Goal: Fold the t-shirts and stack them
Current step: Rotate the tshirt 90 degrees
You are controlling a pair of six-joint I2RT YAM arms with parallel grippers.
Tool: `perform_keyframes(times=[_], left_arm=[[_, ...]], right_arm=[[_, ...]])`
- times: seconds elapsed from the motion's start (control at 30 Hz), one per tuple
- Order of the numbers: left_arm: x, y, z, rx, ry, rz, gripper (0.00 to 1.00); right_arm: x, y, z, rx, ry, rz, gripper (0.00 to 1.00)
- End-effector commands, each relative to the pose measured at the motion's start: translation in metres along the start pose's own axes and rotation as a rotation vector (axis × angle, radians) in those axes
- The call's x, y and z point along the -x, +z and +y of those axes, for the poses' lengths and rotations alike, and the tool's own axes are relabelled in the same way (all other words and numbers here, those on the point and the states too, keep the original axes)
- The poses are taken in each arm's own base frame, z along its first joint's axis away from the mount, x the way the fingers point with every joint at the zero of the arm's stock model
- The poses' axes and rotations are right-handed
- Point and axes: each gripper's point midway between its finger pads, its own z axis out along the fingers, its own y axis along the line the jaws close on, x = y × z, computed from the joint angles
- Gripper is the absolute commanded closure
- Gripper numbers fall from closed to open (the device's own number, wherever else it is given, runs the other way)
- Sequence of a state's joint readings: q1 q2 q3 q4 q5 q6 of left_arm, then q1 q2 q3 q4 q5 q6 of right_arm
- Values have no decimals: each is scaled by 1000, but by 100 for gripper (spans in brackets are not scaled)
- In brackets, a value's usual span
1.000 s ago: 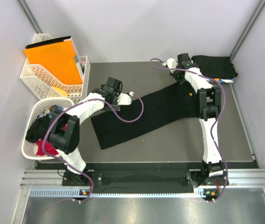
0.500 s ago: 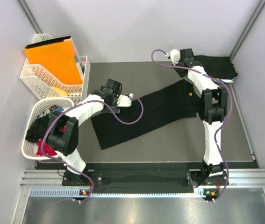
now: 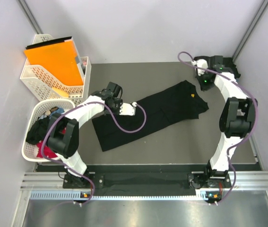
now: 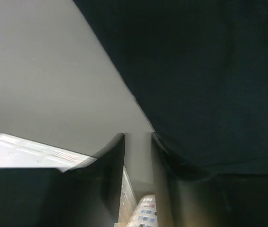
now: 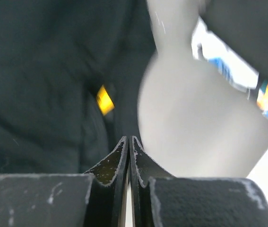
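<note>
While the left hand sits at the far-left edge of the black t-shirt, fingers narrowly apart with bare surface showing between them, a pinch here risks missing the cloth or catching one layer only. Right hand: fingers pressed together, nothing between them, beside the collar end. Nothing pins that end, so a pull could drag the strip askew. Shirt lies flat mid-surface, long axis diagonal: hem near-left, orange tag and collar far-right.

One shirt lies spread across the middle of the table. Far left, a folder stands in a tray — before it, a basket holds clothes. More shirts lie far right.
</note>
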State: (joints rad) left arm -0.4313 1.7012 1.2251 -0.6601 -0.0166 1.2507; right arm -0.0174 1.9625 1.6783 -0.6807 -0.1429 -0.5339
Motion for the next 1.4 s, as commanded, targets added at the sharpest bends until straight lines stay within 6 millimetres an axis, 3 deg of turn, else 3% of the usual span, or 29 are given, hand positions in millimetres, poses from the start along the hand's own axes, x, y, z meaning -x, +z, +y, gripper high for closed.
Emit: perform_keyframes(times=[0.0, 0.13, 0.3, 0.57, 0.73, 1.0, 1.17, 1.37], left_arm=[[-9, 7, -25, -98, 45, -12, 100], [-24, 12, -41, -134, 55, 10, 100], [-36, 9, -69, -238, 61, 21, 100], [-32, 9, -102, -363, 49, -18, 100], [-34, 19, -115, -376, 35, -21, 100], [-39, 24, -158, -405, 77, 5, 100], [-31, 17, -170, -405, 75, -16, 100], [-6, -1, -167, -379, 102, -83, 100]], right_arm=[[-5, -44, -21, -25, 81, -61, 98], [-12, -51, -33, -44, 107, -62, 98], [-5, -58, -44, -63, 119, -78, 98], [10, -59, -48, -43, 143, -103, 99], [9, -56, -49, -40, 130, -98, 99], [8, -53, -43, -11, 129, -100, 100], [5, -52, -35, 22, 124, -98, 100], [-2, -44, -24, 62, 115, -70, 100]])
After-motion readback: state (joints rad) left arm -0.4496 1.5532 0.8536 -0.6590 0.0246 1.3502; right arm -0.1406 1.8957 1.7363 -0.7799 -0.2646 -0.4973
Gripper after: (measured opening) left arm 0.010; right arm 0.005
